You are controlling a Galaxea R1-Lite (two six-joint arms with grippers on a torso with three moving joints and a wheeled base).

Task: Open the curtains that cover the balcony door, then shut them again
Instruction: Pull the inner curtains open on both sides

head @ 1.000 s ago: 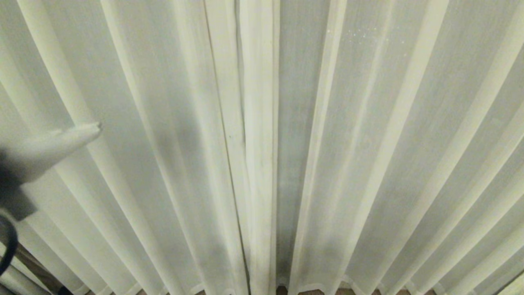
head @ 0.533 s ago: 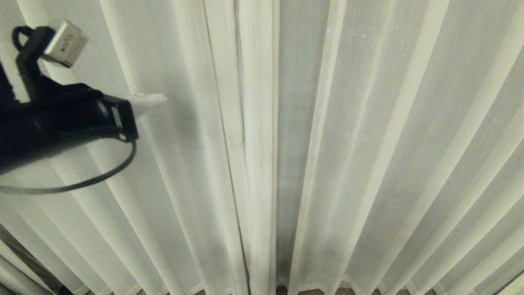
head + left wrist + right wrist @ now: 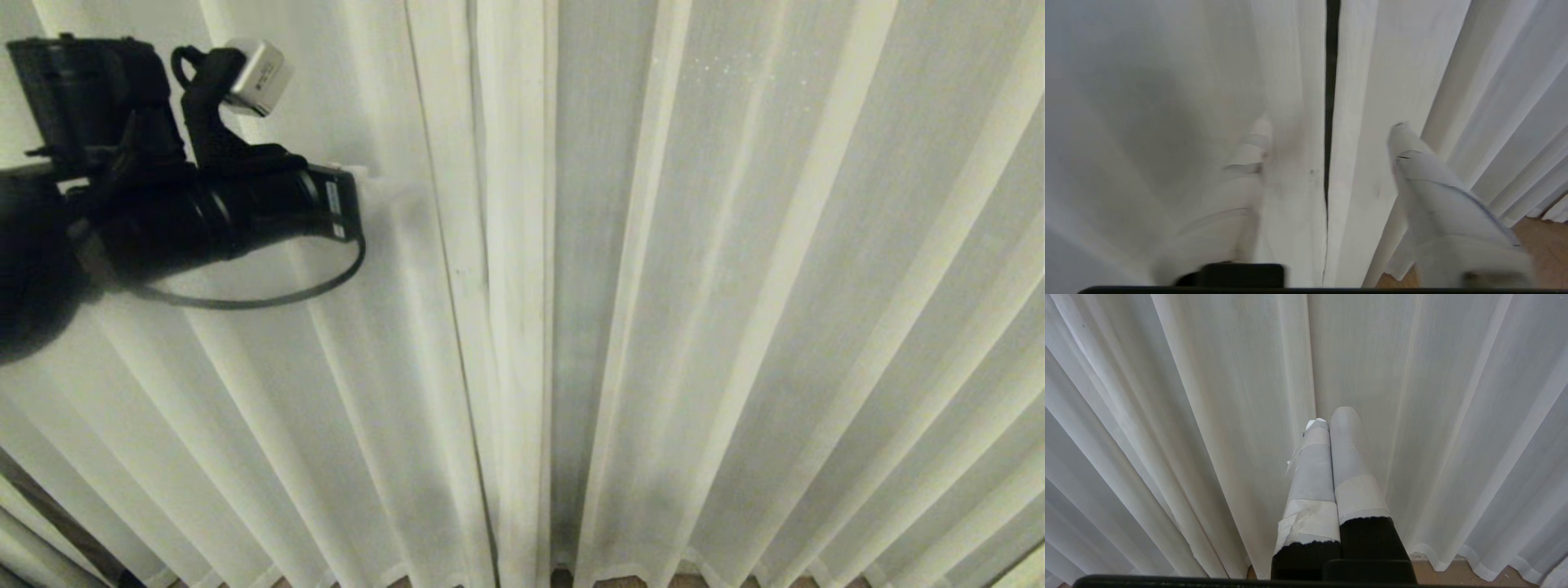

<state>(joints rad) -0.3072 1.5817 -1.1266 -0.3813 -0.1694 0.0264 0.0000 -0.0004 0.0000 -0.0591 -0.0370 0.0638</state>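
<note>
1. Cream-white fabric fills every view: the curtains [image 3: 702,310] hang drawn together, their pleats running down to a wavy hem at the lower edge of the head view.
2. Where the two panels meet, just left of centre in the head view, a thin dark slit [image 3: 1329,122] shows in the left wrist view. What lies behind it cannot be made out; the balcony door is hidden by the fabric in all views.
3. The left gripper [image 3: 384,184] is raised at the upper left of the head view, pointing at the left panel near the meeting edges. Its pale fingers blend into the fabric there and are hard to separate from it.
4. In the left wrist view the left gripper [image 3: 1327,134] stands released: its two taped fingers [image 3: 1429,183] are spread well apart, one on either side of the slit, and grasp nothing. That view is blurred, so contact between fingertips and fabric cannot be told.
5. The black arm body and its cable loop [image 3: 269,298] cover part of the left panel; the arm is cut off at the left edge.
6. The right gripper [image 3: 1331,420] is outside the head view. In its wrist view the taped fingers are pressed together, clenched on nothing, just short of the curtain.
7. A strip of brown floor [image 3: 1449,573] shows under the hem.
</note>
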